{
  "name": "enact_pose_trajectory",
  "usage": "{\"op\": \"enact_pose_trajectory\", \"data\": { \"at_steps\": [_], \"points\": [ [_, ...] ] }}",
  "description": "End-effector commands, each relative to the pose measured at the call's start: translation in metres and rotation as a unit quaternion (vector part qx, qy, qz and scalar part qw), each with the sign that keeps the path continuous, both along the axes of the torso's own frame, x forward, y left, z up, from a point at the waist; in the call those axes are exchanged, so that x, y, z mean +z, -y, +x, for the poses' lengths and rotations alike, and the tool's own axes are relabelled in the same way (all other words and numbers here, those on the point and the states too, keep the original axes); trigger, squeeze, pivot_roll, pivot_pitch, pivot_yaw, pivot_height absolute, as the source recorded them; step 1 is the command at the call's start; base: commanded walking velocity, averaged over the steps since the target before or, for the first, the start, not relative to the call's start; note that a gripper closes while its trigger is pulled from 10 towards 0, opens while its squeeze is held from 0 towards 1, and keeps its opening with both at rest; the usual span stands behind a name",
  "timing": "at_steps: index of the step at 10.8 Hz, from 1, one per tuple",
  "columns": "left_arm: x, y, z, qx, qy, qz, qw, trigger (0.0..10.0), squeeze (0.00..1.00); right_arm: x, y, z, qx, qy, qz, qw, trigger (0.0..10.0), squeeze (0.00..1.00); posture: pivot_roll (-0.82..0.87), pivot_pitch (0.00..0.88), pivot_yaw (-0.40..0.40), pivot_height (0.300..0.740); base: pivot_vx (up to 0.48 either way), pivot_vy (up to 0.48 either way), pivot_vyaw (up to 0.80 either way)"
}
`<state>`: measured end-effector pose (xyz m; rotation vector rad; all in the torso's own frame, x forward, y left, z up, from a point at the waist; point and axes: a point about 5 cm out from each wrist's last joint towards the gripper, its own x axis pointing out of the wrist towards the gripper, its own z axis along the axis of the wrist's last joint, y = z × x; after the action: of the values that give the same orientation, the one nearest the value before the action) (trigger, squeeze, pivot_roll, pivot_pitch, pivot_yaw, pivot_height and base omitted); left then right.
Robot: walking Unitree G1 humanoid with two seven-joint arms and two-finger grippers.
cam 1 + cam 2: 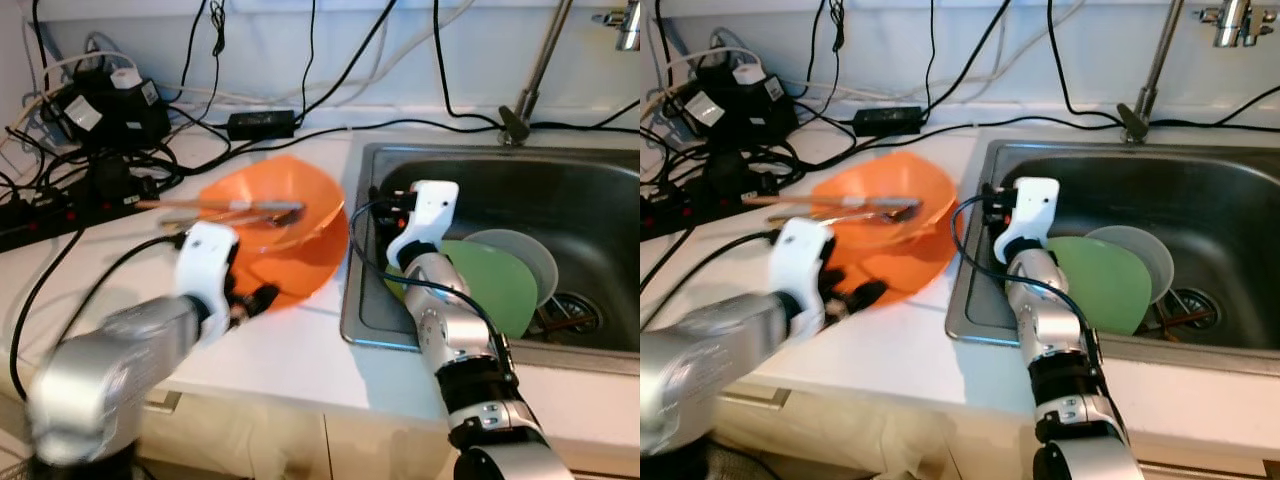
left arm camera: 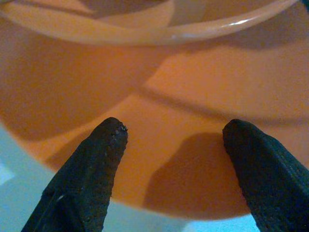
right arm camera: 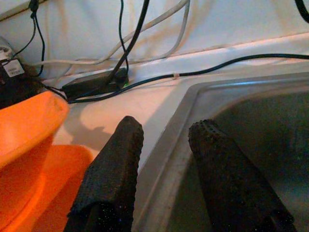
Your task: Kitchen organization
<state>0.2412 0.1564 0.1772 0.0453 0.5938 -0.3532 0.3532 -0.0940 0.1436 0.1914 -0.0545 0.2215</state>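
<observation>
Where the white counter (image 1: pixel 290 345) meets a tangle of black cables (image 1: pixel 90 170), a glossy orange bowl (image 1: pixel 285 205) rests in a flat orange plate (image 1: pixel 290 270), with utensils (image 1: pixel 225 210) lying across the bowl. The left gripper (image 2: pixel 171 159) hovers at the plate's near rim, its rough black fingers spread wide, holding nothing. To the right, the steel sink (image 1: pixel 590 190) contains a green plate (image 1: pixel 495 285) and a grey bowl (image 1: pixel 525 255). The right gripper (image 3: pixel 161 140) hangs over the sink's left rim, parted and empty.

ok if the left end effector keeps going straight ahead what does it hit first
Most likely the orange plate: the open left end effector points straight at its upper face, close in. The exact gap is unclear.
</observation>
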Motion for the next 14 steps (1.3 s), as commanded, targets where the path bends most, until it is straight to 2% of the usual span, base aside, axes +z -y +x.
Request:
{"op": "enact_pose_trajectory", "data": {
  "at_steps": [1,3,4,6,7,8,10,11,12,14],
  "points": [
    [-0.001,-0.003,-0.009,-0.002,-0.02,0.005,1.0,10.0,0.0,0.0,-0.004,0.001,0.009,-0.001,0.002,1.0,10.0,0.0,0.22,0.0,0.117,0.74,0.0,0.0,0.0],
    [0.006,0.0,-0.019,-0.02,-0.009,0.011,1.0,10.0,0.0,-0.002,-0.003,0.001,0.007,-0.003,0.002,1.0,10.0,0.0,0.24,0.0,0.119,0.74,0.0,0.0,0.0],
    [0.011,0.0,-0.018,-0.018,0.007,0.019,1.0,10.0,0.0,-0.002,-0.004,0.001,0.008,-0.003,0.002,1.0,10.0,0.0,0.25,0.0,0.117,0.74,0.0,0.0,0.0],
    [0.024,0.001,-0.01,-0.003,0.076,0.028,0.997,10.0,0.0,0.0,-0.004,0.003,0.009,-0.002,0.003,1.0,10.0,0.0,0.26,0.0,0.101,0.74,0.0,0.0,0.0],
    [0.026,-0.005,-0.01,0.023,0.093,0.044,0.994,10.0,0.0,0.001,-0.004,0.004,0.01,-0.002,0.002,1.0,10.0,0.0,0.26,0.0,0.088,0.74,0.0,0.0,0.0],
    [0.026,-0.008,-0.011,0.033,0.097,0.048,0.994,10.0,0.0,0.001,-0.003,0.005,0.01,-0.002,0.001,1.0,10.0,0.0,0.27,0.0,0.081,0.74,0.0,0.0,0.0],
    [0.019,-0.024,-0.017,0.069,0.093,0.089,0.989,10.0,0.0,0.002,-0.005,0.007,0.021,-0.004,-0.003,1.0,10.0,0.0,0.3,0.0,0.055,0.74,0.0,0.0,0.0],
    [0.015,-0.036,-0.02,0.092,0.09,0.122,0.984,10.0,0.0,0.003,-0.008,0.009,0.027,-0.003,-0.004,1.0,10.0,0.0,0.31,0.0,0.043,0.74,0.0,0.0,0.0],
    [0.016,-0.057,-0.021,0.142,0.095,0.176,0.97,10.0,0.0,0.005,-0.012,0.01,0.035,-0.001,-0.003,0.999,10.0,0.0,0.31,0.0,0.031,0.74,0.0,0.0,0.0],
    [0.021,-0.074,-0.02,0.199,0.115,0.222,0.948,10.0,0.0,0.005,-0.012,0.011,0.039,-0.001,-0.004,0.999,10.0,0.0,0.31,0.0,0.022,0.74,0.0,0.0,0.0]
  ]
}}
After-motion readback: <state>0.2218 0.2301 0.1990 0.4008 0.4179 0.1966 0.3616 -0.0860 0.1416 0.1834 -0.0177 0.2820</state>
